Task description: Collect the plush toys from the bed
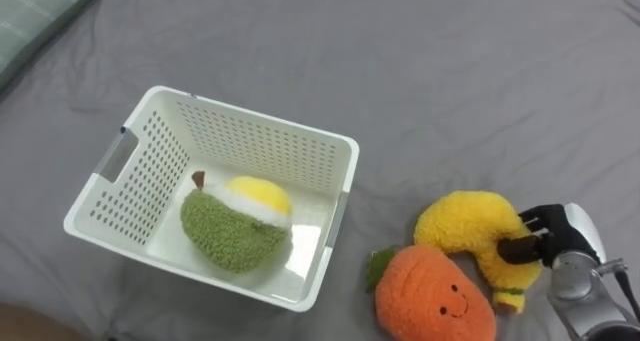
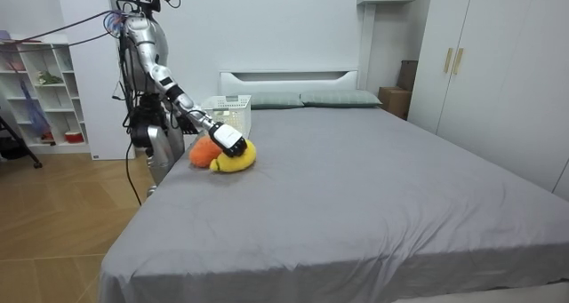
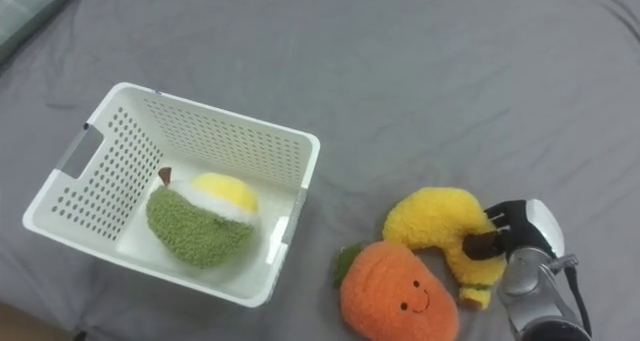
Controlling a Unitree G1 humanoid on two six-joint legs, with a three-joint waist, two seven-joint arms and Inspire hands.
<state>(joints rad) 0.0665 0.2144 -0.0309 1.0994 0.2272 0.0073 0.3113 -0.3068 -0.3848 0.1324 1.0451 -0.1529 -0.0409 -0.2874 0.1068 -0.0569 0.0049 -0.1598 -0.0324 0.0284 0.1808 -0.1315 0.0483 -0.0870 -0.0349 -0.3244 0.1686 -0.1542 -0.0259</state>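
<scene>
1. I see a white perforated basket [image 1: 250, 141] on the grey bed [image 1: 450, 81], with a green and yellow plush fruit [image 1: 232, 236] lying inside it.
2. A checked pillow [image 1: 30, 21] shows at the far left corner, well apart from the basket.
3. An orange plush with a smiling face [image 1: 435, 301] lies just right of the basket and touches the yellow plush banana [image 1: 465, 229] behind it.
4. My right hand [image 1: 558, 233] is at the banana's right end, with its dark fingers curled round that end and pinching it.
5. The banana rests on the sheet, outside the basket, with bare sheet between the two.
6. In the room view the robot stands at the bed's side near the headboard [image 2: 289, 75], its arm reaching down over the toys.
</scene>
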